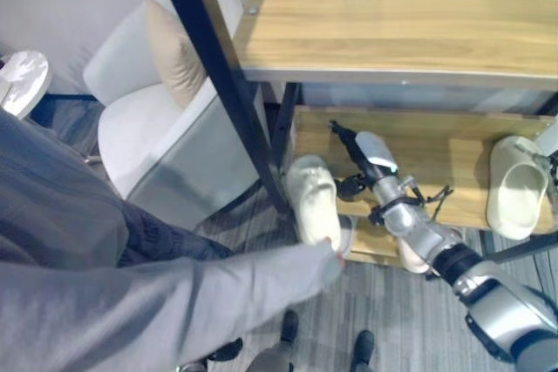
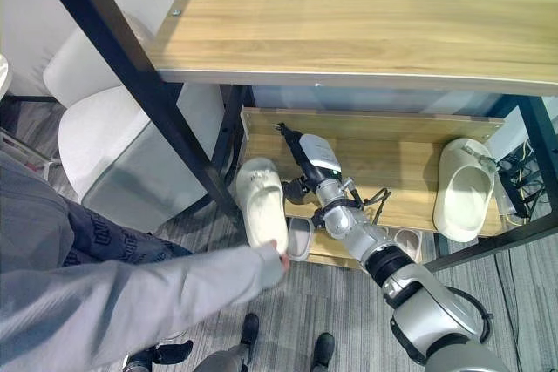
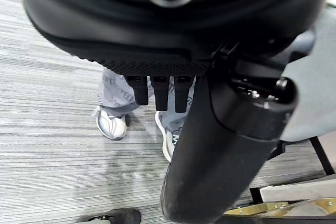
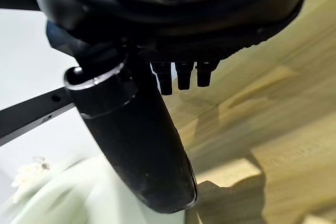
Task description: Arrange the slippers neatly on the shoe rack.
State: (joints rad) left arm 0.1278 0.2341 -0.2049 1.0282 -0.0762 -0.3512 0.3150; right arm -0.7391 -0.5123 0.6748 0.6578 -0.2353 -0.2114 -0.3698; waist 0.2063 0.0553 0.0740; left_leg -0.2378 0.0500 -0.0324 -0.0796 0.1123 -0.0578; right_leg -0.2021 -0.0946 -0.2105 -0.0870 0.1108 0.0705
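A cream slipper (image 1: 314, 202) hangs at the left end of the rack's wooden middle shelf (image 1: 436, 158), its heel held by a person's hand (image 1: 331, 252) in a grey sleeve. My right hand (image 1: 346, 138) reaches onto that shelf just right of this slipper, fingers straight, holding nothing. The right wrist view shows the pale slipper (image 4: 63, 198) beside my thumb (image 4: 136, 140), over the wood. A second cream slipper (image 1: 516, 185) lies on the shelf's right end. My left hand (image 3: 220, 145) hangs open above the grey floor.
The rack's wide top board (image 1: 392, 15) overhangs the shelf, and a black slanted post (image 1: 218, 67) stands at its left. A white armchair with a beige cushion (image 1: 174, 54) sits further left. A lower shelf holds more pale footwear (image 2: 299, 237). A person's shoes (image 3: 110, 124) stand on the floor.
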